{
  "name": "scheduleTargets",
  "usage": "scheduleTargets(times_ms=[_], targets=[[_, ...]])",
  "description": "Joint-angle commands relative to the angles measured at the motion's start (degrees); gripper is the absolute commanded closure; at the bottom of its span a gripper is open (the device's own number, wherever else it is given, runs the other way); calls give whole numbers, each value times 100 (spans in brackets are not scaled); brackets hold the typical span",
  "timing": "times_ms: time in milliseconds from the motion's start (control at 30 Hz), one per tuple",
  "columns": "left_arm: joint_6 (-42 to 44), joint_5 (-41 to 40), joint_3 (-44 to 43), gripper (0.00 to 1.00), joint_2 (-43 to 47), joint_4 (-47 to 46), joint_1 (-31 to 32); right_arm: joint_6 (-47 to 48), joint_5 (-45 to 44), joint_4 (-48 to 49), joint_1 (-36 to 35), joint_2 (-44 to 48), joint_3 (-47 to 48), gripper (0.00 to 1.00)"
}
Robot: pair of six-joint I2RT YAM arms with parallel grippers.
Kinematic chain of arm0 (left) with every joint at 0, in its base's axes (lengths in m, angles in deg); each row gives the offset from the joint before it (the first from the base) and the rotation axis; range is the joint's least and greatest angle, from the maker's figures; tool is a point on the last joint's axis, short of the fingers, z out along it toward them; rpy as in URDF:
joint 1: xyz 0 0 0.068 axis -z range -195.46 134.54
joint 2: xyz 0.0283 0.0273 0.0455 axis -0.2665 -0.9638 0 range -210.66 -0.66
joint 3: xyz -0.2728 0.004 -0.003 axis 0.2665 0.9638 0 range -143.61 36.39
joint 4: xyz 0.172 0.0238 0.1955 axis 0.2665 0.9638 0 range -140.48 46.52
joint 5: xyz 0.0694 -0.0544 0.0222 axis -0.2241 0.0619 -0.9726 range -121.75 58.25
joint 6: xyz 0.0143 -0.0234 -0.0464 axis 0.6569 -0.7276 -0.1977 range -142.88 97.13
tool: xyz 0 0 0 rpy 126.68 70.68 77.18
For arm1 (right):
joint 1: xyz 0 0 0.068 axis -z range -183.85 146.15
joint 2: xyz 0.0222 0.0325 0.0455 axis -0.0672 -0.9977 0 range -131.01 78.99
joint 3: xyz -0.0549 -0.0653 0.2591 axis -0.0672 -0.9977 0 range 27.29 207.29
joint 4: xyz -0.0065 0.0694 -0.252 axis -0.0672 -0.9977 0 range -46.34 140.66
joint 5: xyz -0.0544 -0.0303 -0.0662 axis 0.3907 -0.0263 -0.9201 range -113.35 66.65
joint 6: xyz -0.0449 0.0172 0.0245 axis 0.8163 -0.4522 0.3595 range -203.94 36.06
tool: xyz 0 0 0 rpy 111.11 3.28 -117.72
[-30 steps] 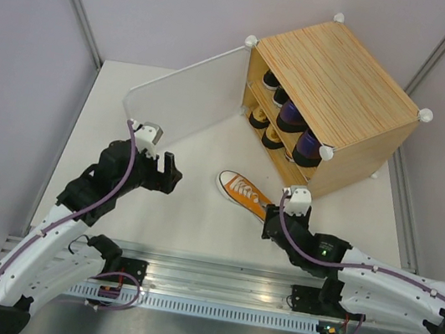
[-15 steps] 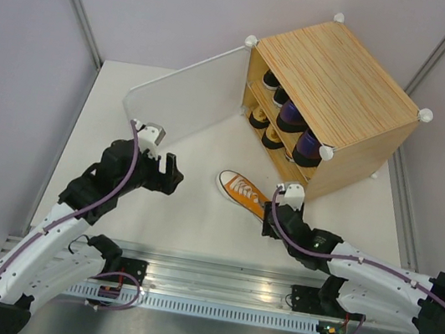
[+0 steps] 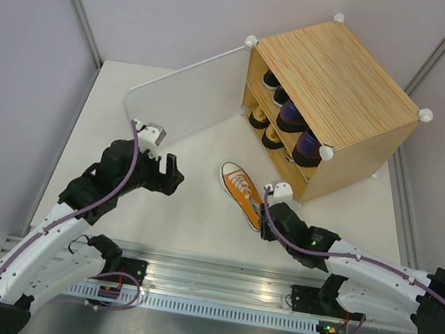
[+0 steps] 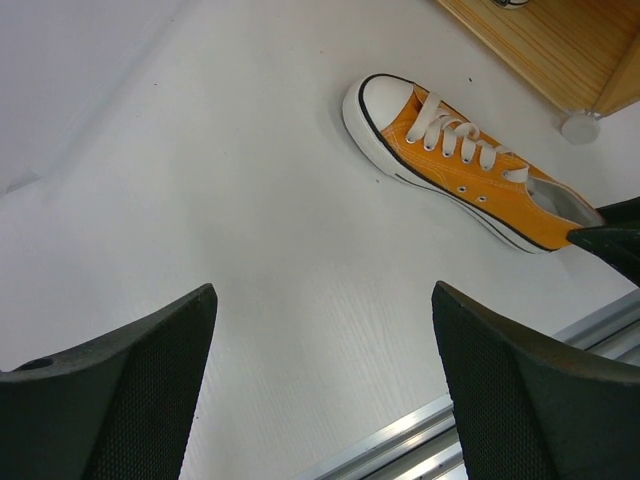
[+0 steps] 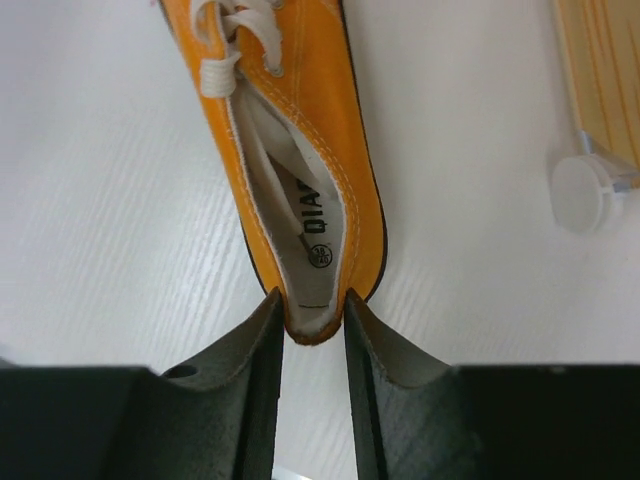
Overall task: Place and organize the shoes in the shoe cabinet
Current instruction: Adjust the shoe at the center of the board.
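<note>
Pinching the orange sneaker at its heel with right jaws, left jaws spread, I want a level, unhurried lift.

Lab: screened table, aluminium rail.

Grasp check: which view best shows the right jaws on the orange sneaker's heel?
Right wrist view: the right gripper clamps the orange sneaker at its heel, both sides shown. The top view hides contact under the wrist; the left wrist view shows the shoe, only a fingertip at its heel.
</note>
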Motion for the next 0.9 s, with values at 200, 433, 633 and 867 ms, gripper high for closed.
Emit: scheduleTargets(times_ms=[200, 433, 633, 867], targets=[[172, 153, -49, 10, 76, -37, -32, 67, 500, 560, -817, -906, 1236, 54], [172, 127, -49, 10, 155, -20, -32, 50, 993, 1114, -941, -1848, 2081, 44], [172, 171, -49, 9, 172, -20, -32, -37, 99, 343, -915, -1303, 2029, 41], [180, 206, -49, 9, 199, -28, -32, -836, -746, -527, -915, -12, 1185, 47]])
